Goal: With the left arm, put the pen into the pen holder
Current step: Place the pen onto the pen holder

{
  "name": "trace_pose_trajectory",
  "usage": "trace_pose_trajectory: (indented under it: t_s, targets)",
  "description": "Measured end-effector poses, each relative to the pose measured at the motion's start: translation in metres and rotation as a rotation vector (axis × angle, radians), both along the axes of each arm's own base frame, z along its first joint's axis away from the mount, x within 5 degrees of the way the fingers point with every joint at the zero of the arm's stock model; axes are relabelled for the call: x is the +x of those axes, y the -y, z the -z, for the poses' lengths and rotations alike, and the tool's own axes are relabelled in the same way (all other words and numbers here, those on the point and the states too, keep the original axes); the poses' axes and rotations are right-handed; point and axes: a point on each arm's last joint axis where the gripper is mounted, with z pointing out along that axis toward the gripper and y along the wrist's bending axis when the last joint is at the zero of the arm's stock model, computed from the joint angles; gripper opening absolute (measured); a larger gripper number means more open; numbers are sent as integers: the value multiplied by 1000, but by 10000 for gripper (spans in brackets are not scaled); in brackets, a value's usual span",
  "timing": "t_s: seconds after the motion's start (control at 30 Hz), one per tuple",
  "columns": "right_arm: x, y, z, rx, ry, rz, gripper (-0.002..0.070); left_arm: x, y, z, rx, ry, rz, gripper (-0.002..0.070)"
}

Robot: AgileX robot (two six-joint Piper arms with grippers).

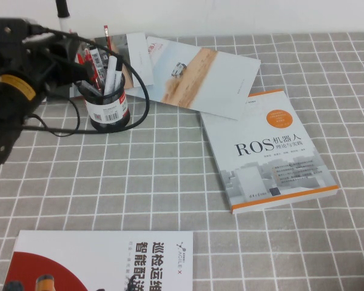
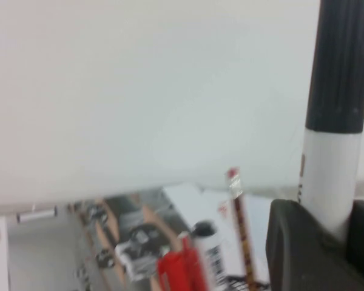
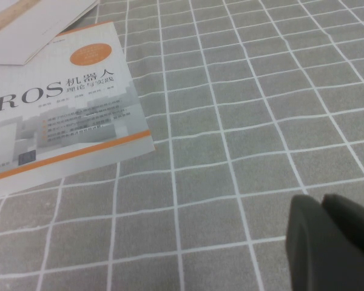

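One short thick white-barrelled black-capped marker stands pinched upright in the left gripper beside the black mesh holder; light, stiff, slick, best gripped mid-barrel. Right gripper hangs closed over the cloth.

From my high view the left gripper is buried behind its own arm and cable, so I can't read its jaws there. The left arm hides the lower part of the pen. My left wrist view cuts the pen at the top edge, and the red pens blur. The right gripper shows only partly, cropped at the bottom edge.
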Motion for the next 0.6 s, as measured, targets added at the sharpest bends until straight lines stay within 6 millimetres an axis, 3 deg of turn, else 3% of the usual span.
trace_pose_trajectory:
  t_s: [0.23, 0.6]
  targets:
    - [0, 0, 0, 0, 0, 0, -15, 38, 5, 33, 22, -45, 10, 116]
    - [0, 0, 0, 0, 0, 0, -15, 45, 7, 46, 4, -64, 21, 134]
